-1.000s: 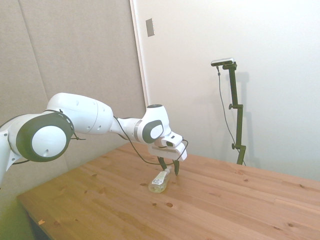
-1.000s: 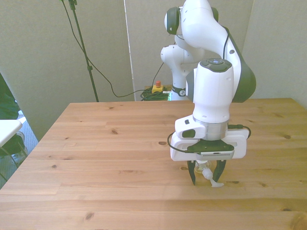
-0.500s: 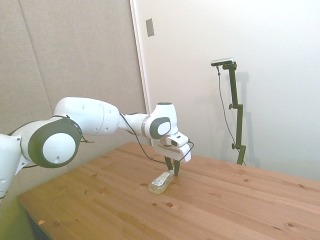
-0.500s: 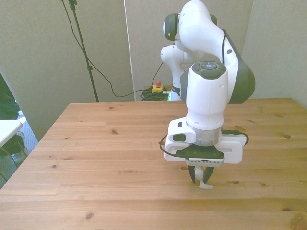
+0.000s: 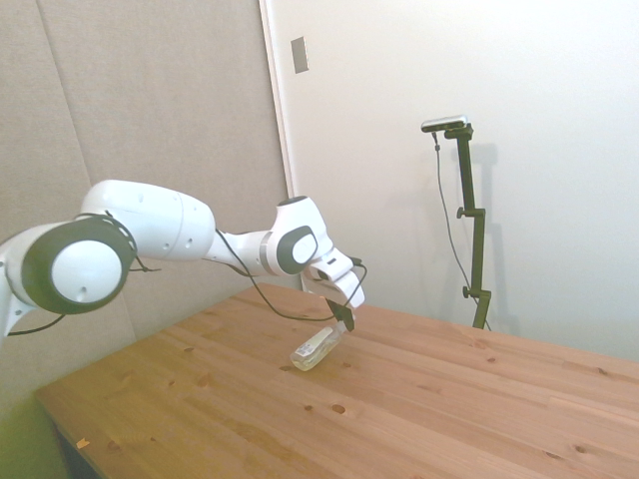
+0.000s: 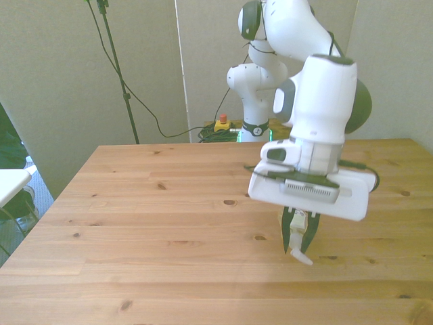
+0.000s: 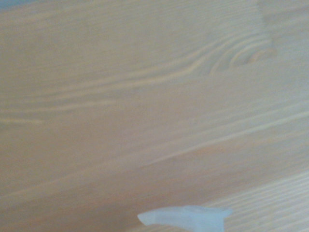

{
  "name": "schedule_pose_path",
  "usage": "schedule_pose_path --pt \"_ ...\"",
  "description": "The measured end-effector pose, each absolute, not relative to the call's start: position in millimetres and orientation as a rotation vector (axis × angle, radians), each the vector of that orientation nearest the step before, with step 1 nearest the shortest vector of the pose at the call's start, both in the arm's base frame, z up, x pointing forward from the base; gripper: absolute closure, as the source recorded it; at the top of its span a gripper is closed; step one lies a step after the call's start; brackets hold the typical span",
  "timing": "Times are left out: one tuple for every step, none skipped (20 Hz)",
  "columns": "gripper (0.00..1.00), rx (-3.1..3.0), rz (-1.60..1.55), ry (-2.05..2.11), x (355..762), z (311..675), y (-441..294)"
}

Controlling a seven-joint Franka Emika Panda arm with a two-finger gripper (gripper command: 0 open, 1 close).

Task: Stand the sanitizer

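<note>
Since a moment ago the white arm has swung its wrist over, and the small clear plastic sanitizer bottle of pale yellowish liquid [image 5: 315, 348] has come up off its side into a slant, pump end raised, base low at or just above the wooden bench [image 5: 449, 399]. The black two-finger pincer [image 5: 344, 319] is closed tight on the bottle's upper end. In the front view the pincer [image 6: 298, 238] points down with the white pump top [image 6: 298, 254] poking out below its tips. The wrist view shows blurred wood grain and a pale sliver of that top [image 7: 183, 217].
</note>
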State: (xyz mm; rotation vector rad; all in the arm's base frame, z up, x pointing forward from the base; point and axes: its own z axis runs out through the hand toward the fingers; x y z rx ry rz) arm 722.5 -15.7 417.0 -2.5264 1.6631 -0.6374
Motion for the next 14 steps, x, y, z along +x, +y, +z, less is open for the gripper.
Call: schedule_pose_path --pt "1.0 -2.505 -0.698 1.671 714 428 -12" --pt "1.0 -2.48 -0.766 1.682 705 438 -9" --pt "1.0 -2.452 -0.836 1.694 696 444 -6" --pt "1.0 -2.426 -0.898 1.707 686 446 -5" --pt "1.0 -2.402 -0.957 1.72 675 446 -5" --pt "1.0 -2.376 -1.011 1.732 664 445 -7" --pt "1.0 -2.347 -1.061 1.741 652 444 -10" --pt "1.0 -2.322 -1.106 1.745 639 443 -13" --pt "1.0 -2.297 -1.149 1.751 626 443 -17" --pt "1.0 -2.273 -1.188 1.756 615 443 -21" --pt "1.0 -2.247 -1.228 1.764 606 446 -23" --pt "1.0 -2.22 -1.268 1.765 600 449 -23" --pt "1.0 -2.194 -1.305 1.763 595 451 -21" --pt "1.0 -2.165 -1.343 1.763 592 453 -18"
